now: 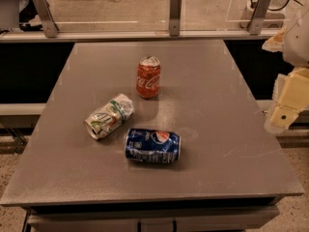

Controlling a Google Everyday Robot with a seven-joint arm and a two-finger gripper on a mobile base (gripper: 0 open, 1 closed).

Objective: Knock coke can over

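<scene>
The red-orange coke can (148, 77) stands upright on the grey table (217, 110), a little behind the table's middle. It has white script and a dented silver top. My gripper (284, 116) is at the right edge of the view, beyond the table's right side, well to the right of the can and apart from it. It holds nothing that I can see.
A dented silver-white can with green markings (109, 116) lies on its side left of centre. A blue Pepsi can (152, 145) lies on its side in front of the coke can. A glass barrier with metal posts (175, 13) runs behind the table.
</scene>
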